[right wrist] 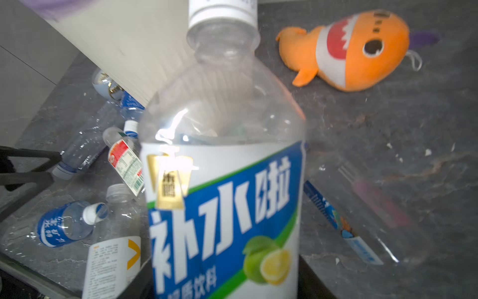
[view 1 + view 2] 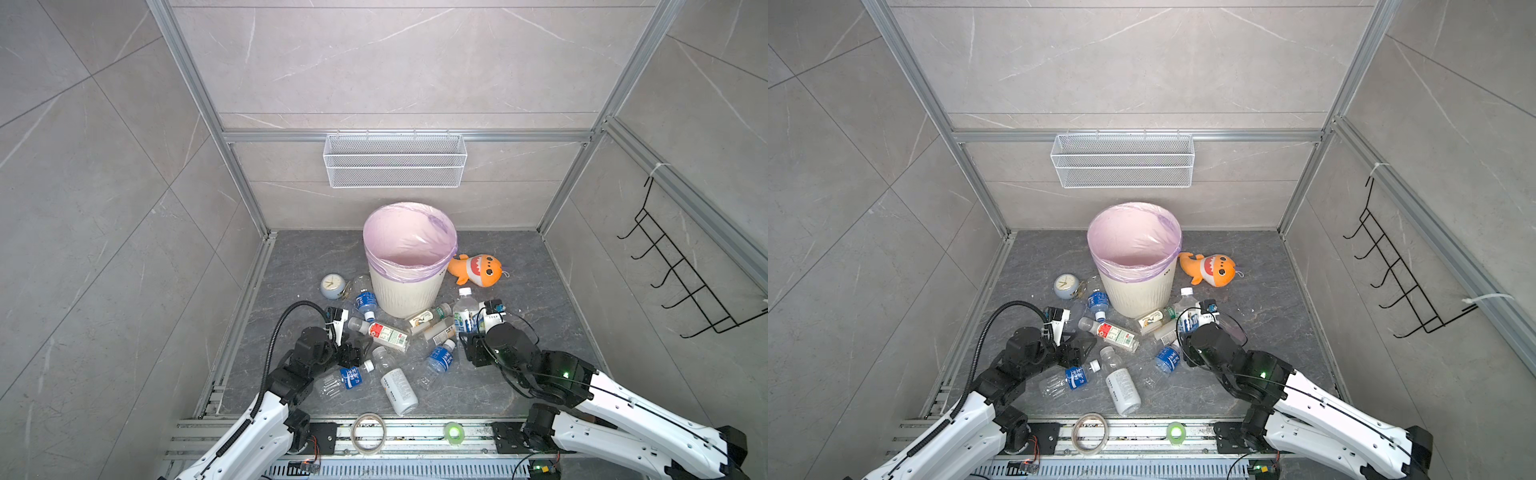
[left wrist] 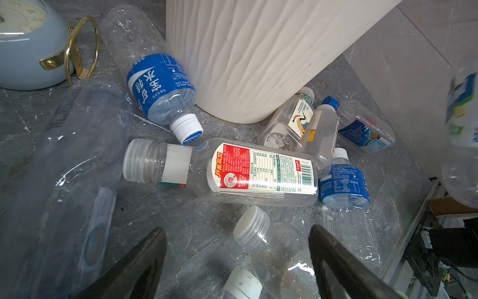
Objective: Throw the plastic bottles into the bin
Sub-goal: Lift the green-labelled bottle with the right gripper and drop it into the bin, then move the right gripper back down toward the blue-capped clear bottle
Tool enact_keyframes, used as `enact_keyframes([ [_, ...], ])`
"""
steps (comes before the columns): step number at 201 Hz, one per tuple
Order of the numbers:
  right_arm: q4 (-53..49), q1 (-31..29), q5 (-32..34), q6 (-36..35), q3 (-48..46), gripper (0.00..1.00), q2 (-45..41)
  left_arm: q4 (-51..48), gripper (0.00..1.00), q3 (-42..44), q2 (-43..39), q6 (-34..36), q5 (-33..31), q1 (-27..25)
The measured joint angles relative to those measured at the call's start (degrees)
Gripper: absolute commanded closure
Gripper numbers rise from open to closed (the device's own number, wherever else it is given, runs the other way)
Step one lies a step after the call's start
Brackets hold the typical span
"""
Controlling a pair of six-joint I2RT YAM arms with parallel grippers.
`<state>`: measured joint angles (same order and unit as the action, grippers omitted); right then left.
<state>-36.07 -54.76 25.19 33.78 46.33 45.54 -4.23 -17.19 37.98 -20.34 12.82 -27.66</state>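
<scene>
In both top views the right gripper [image 2: 471, 334] was clamped on the lime-label bottle [image 2: 464, 311]. It was held upright, cap toward twelve o'clock, just beside the bin [image 2: 403, 295]. The bin's open mouth lay at about eleven o'clock from those jaws and higher. We judged that the coming move turned on clearing that rim, and the right arm was the nearer one. The left gripper [image 2: 358, 348] hung low at about seven o'clock from the bin, among the other plastic bottles [image 2: 388, 334] lying on the floor.

In the left wrist view the left jaws stood apart. A clear white-capped bottle [image 3: 279, 253] lay below and between them, cap pointing away. Beyond it the red-and-white bottle [image 3: 258, 172] lay crosswise, and we read 开盖赢奖 on its label.

In the right wrist view the held bottle filled the frame. Its blue, green and white label read 补水啦 beside a pictured lime and lemon. The orange plush shark [image 1: 349, 49] lay beyond, well apart.
</scene>
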Motion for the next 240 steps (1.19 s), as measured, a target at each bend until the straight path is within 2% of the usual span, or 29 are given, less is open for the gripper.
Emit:
enact_keyframes([
  [37,1.7,0.0,2.2,-5.8,15.5,0.52,7.2,0.0,0.12,0.0,0.0,0.0,-0.1,0.0],
  [56,1.7,0.4,2.8,-9.2,29.8,0.52,16.8,0.0,0.12,0.0,0.0,0.0,-0.2,0.0],
  [65,1.5,1.3,2.4,-10.5,38.3,0.40,22.9,0.0,0.12,0.0,0.0,0.0,-0.2,0.0],
  [85,1.8,5.2,1.2,-12.5,57.8,0.02,37.4,0.0,0.12,0.0,0.0,0.0,-0.2,0.0],
  [100,1.0,9.0,0.3,-13.0,69.6,0.01,46.8,0.0,0.12,0.0,-0.2,0.0,-0.3,0.0],
  [117,-1.4,12.6,-0.6,-12.9,76.1,0.01,53.2,-0.1,0.12,0.0,-0.6,0.0,-0.4,0.0],
  [151,-4.2,13.9,-2.1,-13.1,74.6,0.01,53.2,-0.4,0.00,0.0,-2.0,0.0,-1.0,0.0],
  [209,-4.5,13.5,-3.1,-15.5,65.2,0.01,39.8,-0.6,0.00,0.0,-2.1,0.0,-2.1,0.0],
  [240,-5.3,13.5,-1.8,-16.0,56.9,0.01,32.8,-1.0,0.00,-0.1,-1.7,0.0,-2.6,-1.1],
])
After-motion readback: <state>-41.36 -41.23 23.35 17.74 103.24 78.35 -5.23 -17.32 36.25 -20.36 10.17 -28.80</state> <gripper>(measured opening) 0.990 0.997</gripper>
